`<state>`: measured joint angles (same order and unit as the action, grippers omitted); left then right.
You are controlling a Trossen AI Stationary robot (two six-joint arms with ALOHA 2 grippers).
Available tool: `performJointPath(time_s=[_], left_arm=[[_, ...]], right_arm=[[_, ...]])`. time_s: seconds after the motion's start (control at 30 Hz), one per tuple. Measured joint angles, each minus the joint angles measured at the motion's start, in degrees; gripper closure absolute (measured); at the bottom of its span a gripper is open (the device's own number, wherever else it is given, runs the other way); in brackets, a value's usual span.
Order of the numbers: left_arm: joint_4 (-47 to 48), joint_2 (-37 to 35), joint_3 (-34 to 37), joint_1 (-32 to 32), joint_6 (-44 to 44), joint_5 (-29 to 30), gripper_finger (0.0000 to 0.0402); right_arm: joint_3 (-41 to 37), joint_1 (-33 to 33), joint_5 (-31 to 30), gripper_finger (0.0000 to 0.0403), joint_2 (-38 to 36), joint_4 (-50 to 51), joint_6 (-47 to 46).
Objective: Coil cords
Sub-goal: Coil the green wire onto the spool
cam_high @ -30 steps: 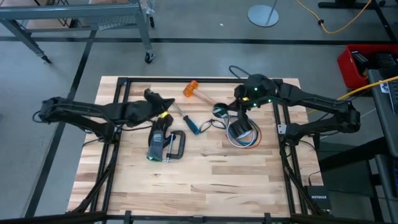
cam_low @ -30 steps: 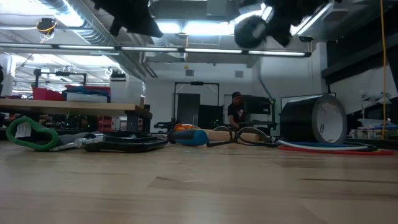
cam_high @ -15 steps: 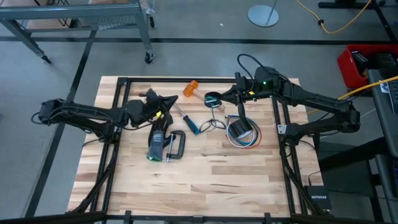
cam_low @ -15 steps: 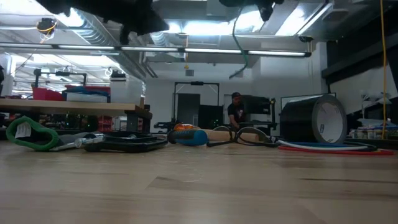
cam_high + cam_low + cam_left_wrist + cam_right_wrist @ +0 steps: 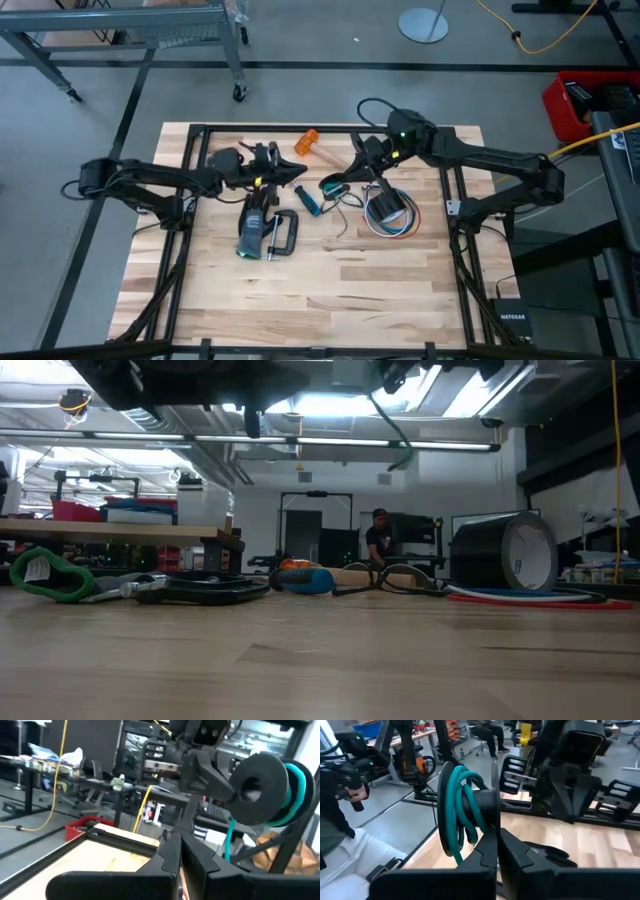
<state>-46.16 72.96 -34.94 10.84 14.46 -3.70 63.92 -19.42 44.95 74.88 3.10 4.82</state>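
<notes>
My right gripper (image 5: 350, 176) is shut on a black reel (image 5: 333, 186) wound with the teal-green cord (image 5: 460, 802), held above the table's middle. My left gripper (image 5: 298, 172) is shut and empty, level, just to the table's left of the reel, which shows ahead of it in the left wrist view (image 5: 262, 782). A pair of black-framed glasses (image 5: 345, 203) lies on the table below the reel. The red, white and blue wires (image 5: 403, 226) lie coiled around a tape roll (image 5: 385, 207). My right gripper pinches the reel's thin black flange at its rim (image 5: 494, 822) between its two fingers. The fingers come slanting from the table's far right. The reel is lifted clear of the table, and a loose teal end (image 5: 229, 840) hangs slack below it.
An orange-headed hammer (image 5: 312, 145) lies at the far middle. A blue-handled screwdriver (image 5: 308, 199) lies beside the reel. A clamp (image 5: 266, 232) lies to the near left. A black frame (image 5: 195, 150) borders the board. A person (image 5: 380, 540) is in the room behind.
My right gripper has carried the reel up from beside the tape roll, first toward the far edge, then toward the table's left and near side. My left gripper has moved toward the table's right, closer to the reel.
</notes>
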Motion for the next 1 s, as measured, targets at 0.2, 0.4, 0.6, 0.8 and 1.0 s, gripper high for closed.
performJointPath(time_s=[0.2, 0.4, 0.6, 0.8, 1.0], left_arm=[[-0.1, 0.6, -0.6, -0.4, -6.7, 2.5, 0.0395], [1.7, 0.6, -0.6, -0.1, -9.3, 4.7, 0.037], [1.1, 1.6, -0.6, -0.3, -9.2, 5.8, 0.0291], [-4.9, 3.4, -0.7, -2.3, -13.9, 4.6, 0.0265], [-7.0, 6.2, -2.2, -3.3, -14.9, -0.4, 0.0284]], right_arm=[[0.0, -0.1, 0.1, 0.0398, 0.8, 0.0, 0.2], [0.0, -0.1, 0.1, 0.0398, 0.8, 0.0, 0.6], [0.0, -0.1, 0.1, 0.0398, 0.8, 0.0, 0.7], [0.0, -0.1, -1.5, 0.0398, 0.8, 0.0, 4.1], [0.0, -0.1, -5.9, 0.0398, 0.8, 0.0, 6.2]])
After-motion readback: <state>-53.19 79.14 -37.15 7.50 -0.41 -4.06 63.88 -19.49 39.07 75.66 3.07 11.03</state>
